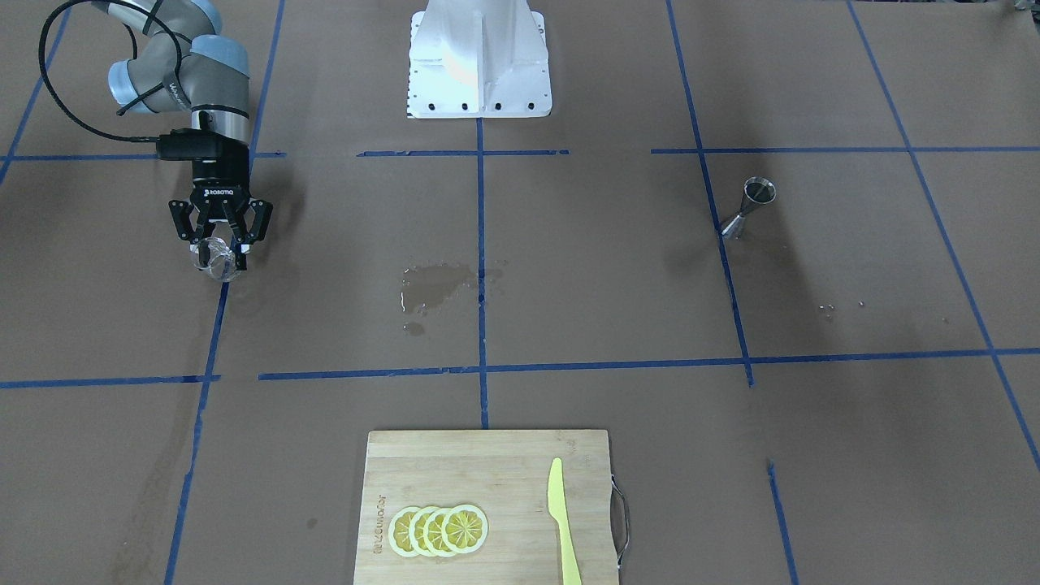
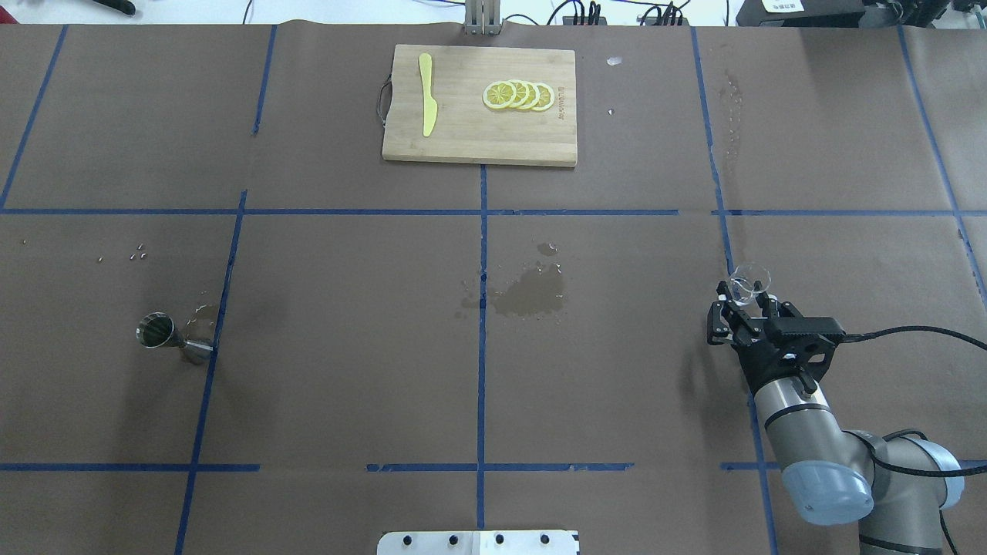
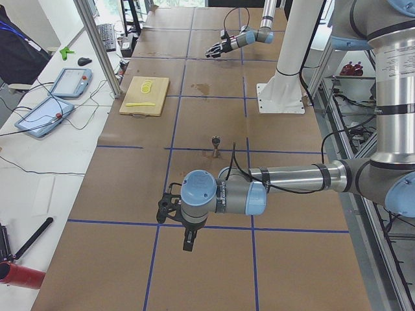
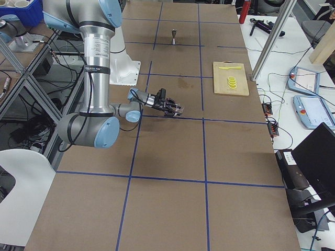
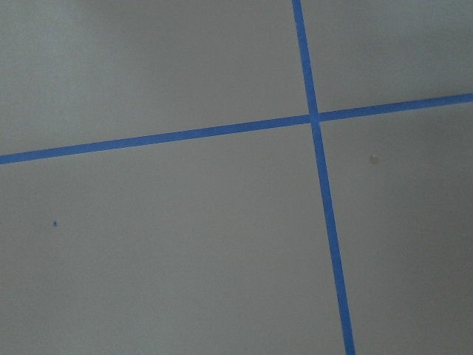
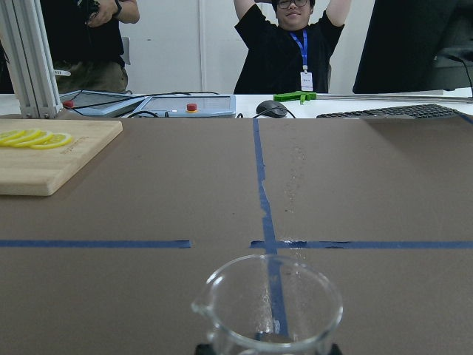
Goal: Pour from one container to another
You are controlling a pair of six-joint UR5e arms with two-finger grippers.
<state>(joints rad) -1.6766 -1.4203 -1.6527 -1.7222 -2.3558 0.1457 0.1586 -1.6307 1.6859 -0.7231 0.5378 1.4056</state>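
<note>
Overhead exterior view shows the right gripper (image 2: 746, 294) low over the brown table (image 2: 347, 347), on the robot's right side. Its two fingers pinch a small glass cup (image 2: 750, 276) from both sides. In the right wrist view the glass cup (image 6: 267, 307) stands straight up, see-through, with a little spout on its rim. I cannot tell if it touches the table or hangs just above it.

On the other side of the table, well apart from it, stands the metal measuring cup (image 2: 171, 337). It is upright, just beside a blue tape line (image 2: 207, 389), and nothing holds it. Between the two cups, near the middle of the table, there is a wet patch (image 2: 530, 291).

Only the side view from the robot's left shows the left gripper (image 3: 188, 241). It points down over the table. Its fingers are spread wide.

At the far edge of the table lies a wooden board (image 2: 463, 142). On it are lemon slices (image 2: 518, 95) in a row and a yellow knife (image 2: 427, 104) beside them.
</note>
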